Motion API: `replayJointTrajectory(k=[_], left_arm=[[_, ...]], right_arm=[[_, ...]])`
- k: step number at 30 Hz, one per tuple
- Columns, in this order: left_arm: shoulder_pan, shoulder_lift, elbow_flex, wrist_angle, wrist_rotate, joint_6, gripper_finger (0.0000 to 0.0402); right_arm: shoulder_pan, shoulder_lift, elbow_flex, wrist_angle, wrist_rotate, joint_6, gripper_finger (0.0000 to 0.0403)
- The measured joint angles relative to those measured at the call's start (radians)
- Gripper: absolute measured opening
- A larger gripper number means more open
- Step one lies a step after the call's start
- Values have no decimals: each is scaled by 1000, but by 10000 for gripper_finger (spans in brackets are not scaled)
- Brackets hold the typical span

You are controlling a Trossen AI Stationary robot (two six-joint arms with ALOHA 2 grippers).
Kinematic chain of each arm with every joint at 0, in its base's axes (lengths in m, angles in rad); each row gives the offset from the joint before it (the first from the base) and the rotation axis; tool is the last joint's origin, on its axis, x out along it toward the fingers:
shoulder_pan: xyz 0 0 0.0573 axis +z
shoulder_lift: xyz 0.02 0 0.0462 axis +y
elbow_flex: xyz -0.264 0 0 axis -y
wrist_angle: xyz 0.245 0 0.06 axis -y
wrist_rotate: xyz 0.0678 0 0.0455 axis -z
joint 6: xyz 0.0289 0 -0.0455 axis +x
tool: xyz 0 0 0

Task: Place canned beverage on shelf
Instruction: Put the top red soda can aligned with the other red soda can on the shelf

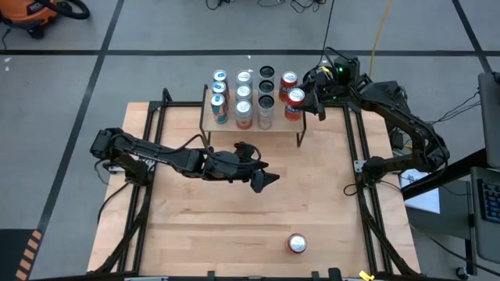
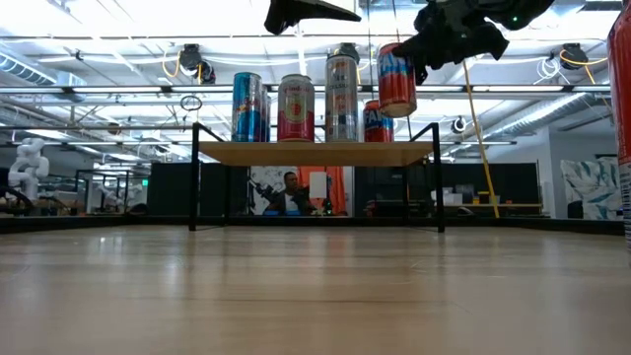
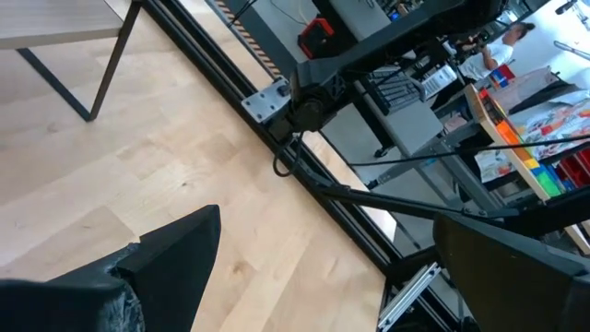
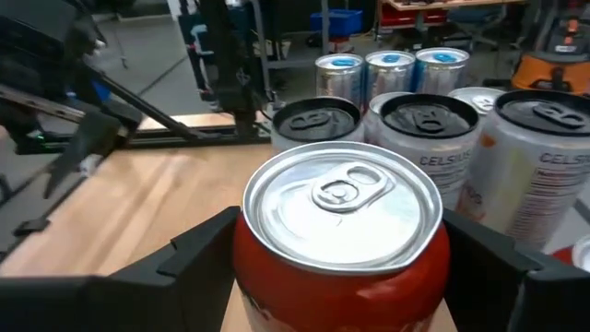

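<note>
The shelf stands at the table's far side, its light wood top on thin black legs. Several cans stand on it: blue, red, silver, and another red one at the far right. My right gripper is shut on a red can over the shelf's right end. My left gripper hangs open above the middle of the table, with nothing between its fingers. My right gripper pinches the red can's wall just below its top rim, one finger on each side. The fingers come nearly level from the table's right side. The can hangs almost upright, its base clear above the shelf top.
One more red can stands alone near the table's front edge, and shows large at the right edge of the low view. Black frame rails run along the table's left and right sides. Bare wood lies between the shelf and that can.
</note>
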Motion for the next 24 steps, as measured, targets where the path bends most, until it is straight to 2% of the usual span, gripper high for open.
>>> replayJointTrajectory(k=[8, 15, 24], left_arm=[[0, 0, 0, 0, 0, 7, 400], [0, 0, 0, -10, 0, 46, 400], [0, 0, 0, -10, 0, 51, 400]], right_arm=[[29, -2, 21, 21, -1, 112, 283], [24, -1, 33, 27, 1, 88, 283], [38, 68, 6, 49, 0, 115, 283]])
